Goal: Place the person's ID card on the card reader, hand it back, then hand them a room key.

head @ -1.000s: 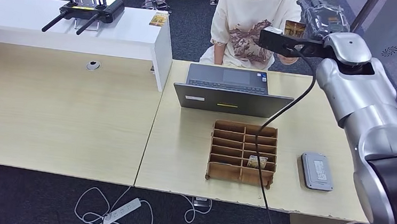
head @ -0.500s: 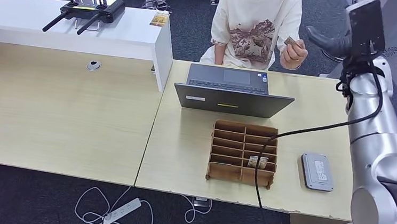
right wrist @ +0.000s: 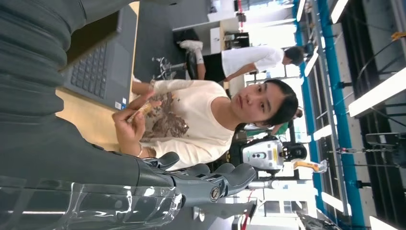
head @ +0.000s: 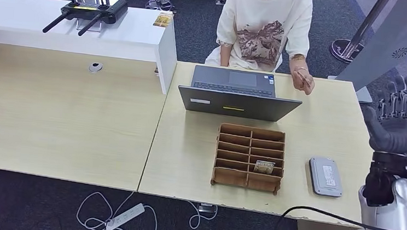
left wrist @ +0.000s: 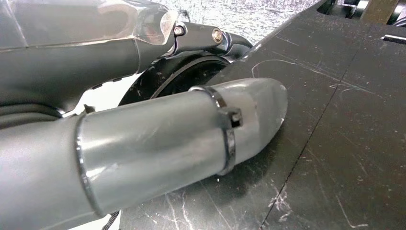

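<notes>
My right hand is raised beyond the table's right edge with its fingers spread and nothing in it; the right wrist view shows its fingers straight and bare. The person sits behind the laptop and pinches a small brownish card in one hand just above the table's far edge. The grey card reader lies flat at the front right with nothing on it. A wooden slotted organizer holds one card. My left hand hangs low, thumb apart from the fingers, holding nothing.
An open grey laptop stands between the organizer and the person. A white counter at the back left carries a black controller. A black cable runs from my right arm over the table's front edge.
My right arm has drawn back from the person and dropped to the table's right side, its hand now bare. The person has taken the card and lowered it beside the laptop.
</notes>
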Controlling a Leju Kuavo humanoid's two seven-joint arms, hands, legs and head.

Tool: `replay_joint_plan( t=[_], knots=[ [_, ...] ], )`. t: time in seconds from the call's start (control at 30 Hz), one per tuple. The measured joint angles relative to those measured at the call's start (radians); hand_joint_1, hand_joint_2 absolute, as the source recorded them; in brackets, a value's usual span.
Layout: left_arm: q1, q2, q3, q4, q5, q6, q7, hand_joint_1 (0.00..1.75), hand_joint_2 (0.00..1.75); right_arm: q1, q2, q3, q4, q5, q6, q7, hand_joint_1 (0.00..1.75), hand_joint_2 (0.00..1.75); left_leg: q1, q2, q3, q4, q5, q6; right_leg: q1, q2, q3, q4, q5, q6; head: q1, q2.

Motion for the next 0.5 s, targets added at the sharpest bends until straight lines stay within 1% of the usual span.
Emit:
replay_joint_plan(
  t=[0.1, 0.2, 0.3, 0.43, 0.5],
  knots=[
    [0.002, 0.000, 0.001, 0.000, 0.005, 0.008, 0.001, 0.00, 0.00, 0.130, 0.003, -0.040, -0.125, -0.063, 0.014, -0.013, 0.00, 1.75, 0.000, 0.000, 0.000, 0.000, -0.001, -0.001, 0.000, 0.000, 0.000, 0.000, -0.001, 0.000, 0.000, 0.000],
    [0.003, -0.001, 0.001, 0.000, 0.006, 0.014, 0.006, 0.00, 0.00, 0.250, 0.025, -0.061, -0.238, -0.074, 0.011, -0.033, 0.00, 1.75, 0.000, 0.000, 0.000, -0.001, -0.001, -0.001, 0.001, 0.000, 0.000, 0.000, -0.002, -0.001, 0.000, 0.000],
    [0.004, -0.003, 0.001, 0.000, 0.006, 0.022, 0.008, 0.00, 0.00, 0.347, 0.053, -0.062, -0.318, -0.029, -0.016, -0.061, 0.00, 1.75, 0.000, 0.001, 0.001, -0.001, -0.001, -0.002, 0.001, 0.001, 0.000, 0.000, -0.002, -0.001, 0.000, 0.000],
    [0.006, -0.004, 0.001, 0.000, 0.007, 0.029, 0.009, 0.00, 0.00, 0.447, 0.094, -0.046, -0.397, 0.082, -0.091, -0.103, 0.00, 1.75, 0.000, 0.001, 0.001, -0.001, -0.001, -0.002, 0.001, 0.001, 0.000, 0.000, -0.003, -0.002, 0.000, 0.000],
    [0.006, -0.004, 0.001, 0.000, 0.007, 0.026, 0.006, 0.00, 0.00, 0.486, 0.115, -0.025, -0.425, 0.137, -0.131, -0.116, 0.00, 0.87, 0.000, 0.001, 0.001, -0.001, -0.001, -0.002, 0.001, 0.001, 0.000, 0.000, -0.003, -0.002, 0.000, 0.000]
  ],
)
